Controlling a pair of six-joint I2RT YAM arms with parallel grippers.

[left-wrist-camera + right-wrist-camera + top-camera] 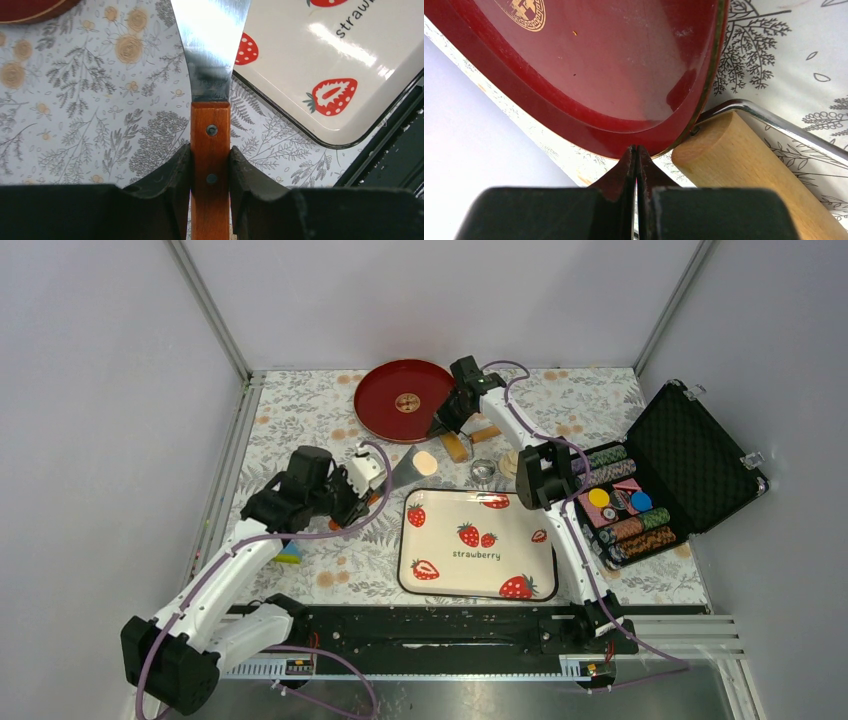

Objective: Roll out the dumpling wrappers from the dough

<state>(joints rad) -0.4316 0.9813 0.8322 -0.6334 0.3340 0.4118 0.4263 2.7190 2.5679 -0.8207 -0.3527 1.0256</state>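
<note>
Fingers (165, 175) of left gripper (210, 152) pinching wooden-handled steel spatula (212, 50); right gripper's (636, 152) pressed together at round red plate (614, 75). Ahead of left tips, pale round dough wrapper (425, 462): likely soft, tearable; scoop beneath.

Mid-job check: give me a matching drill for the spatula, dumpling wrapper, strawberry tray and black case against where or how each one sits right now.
Things:
1. spatula
2. dumpling wrapper
3. strawberry tray
4. black case

States:
A. open, at the table's right side
B. at the blade's tip
C. clamped by its wooden handle in the left gripper
D. flat between the two arms, nothing on it

Pairs: 1-C, 2-B, 3-D, 4-A
</note>
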